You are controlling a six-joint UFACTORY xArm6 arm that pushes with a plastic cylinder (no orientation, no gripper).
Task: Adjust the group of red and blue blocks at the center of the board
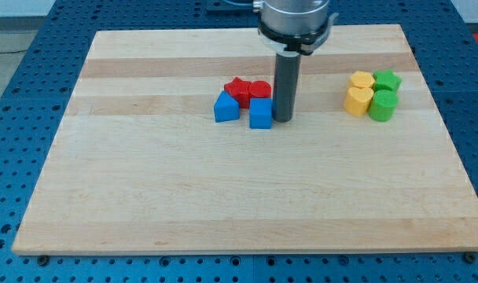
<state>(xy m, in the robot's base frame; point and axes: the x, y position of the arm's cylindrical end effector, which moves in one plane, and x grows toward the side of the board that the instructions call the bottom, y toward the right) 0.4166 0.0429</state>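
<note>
Near the board's [145, 196] centre sit a red star [237, 88], red cylinder [260, 90], blue wedge-topped block [226, 107] and blue cube [260, 113], touching. They look light, rigid and ready to slide. With no jaws to open or close, my tip [284, 119] stands just beside the cube's right face, the likely place to push.

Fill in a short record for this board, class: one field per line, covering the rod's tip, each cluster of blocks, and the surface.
tip: my tip rests on the board, right beside the blue cube's right-hand side
centre group: red star, red cylinder, blue block with a peaked top, blue cube, packed close together
right group: two yellow blocks, green star, green cylinder, clustered near the view's right
surface: wooden board
</note>
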